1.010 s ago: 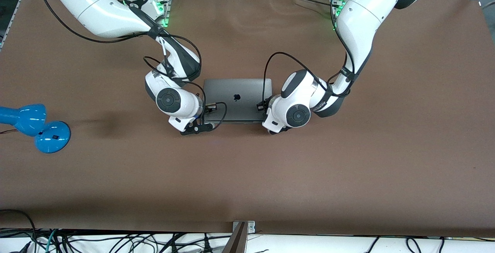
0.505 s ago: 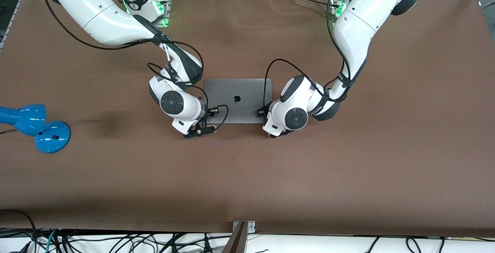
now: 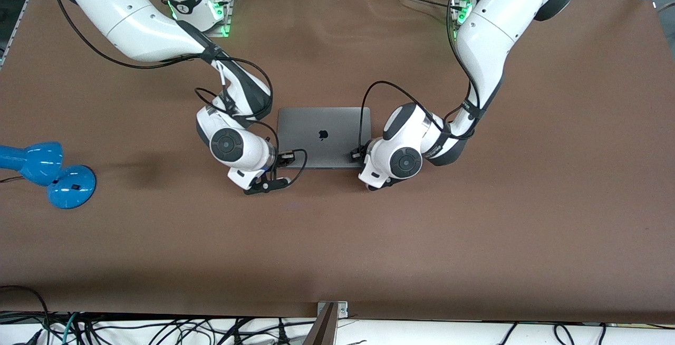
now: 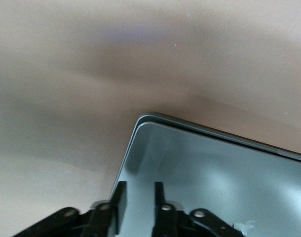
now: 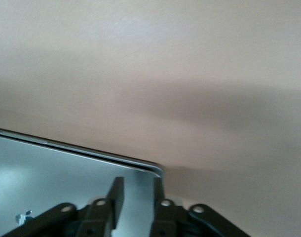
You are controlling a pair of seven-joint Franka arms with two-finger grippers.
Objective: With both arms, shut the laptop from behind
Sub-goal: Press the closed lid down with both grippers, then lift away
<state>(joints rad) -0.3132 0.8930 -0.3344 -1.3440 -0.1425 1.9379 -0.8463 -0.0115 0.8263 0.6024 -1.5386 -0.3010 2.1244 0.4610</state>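
Note:
The grey laptop (image 3: 324, 123) lies shut in the middle of the table, lid flat with the dark apple logo up. My left gripper (image 3: 357, 153) is low over the lid's camera-side corner toward the left arm's end. In the left wrist view the left gripper (image 4: 139, 186) stands slightly open above the lid (image 4: 214, 173), with nothing between its fingers. My right gripper (image 3: 283, 158) is low over the matching corner toward the right arm's end. In the right wrist view the right gripper (image 5: 137, 181) is also slightly open and empty over the lid (image 5: 52, 173).
A blue desk lamp (image 3: 47, 171) lies at the right arm's end of the brown table (image 3: 474, 229). Black cables loop from both wrists over the laptop's side edges.
The right arm's wrist has drifted a little toward the camera side of the table. The left arm has hardly moved. The lid lies flat throughout.

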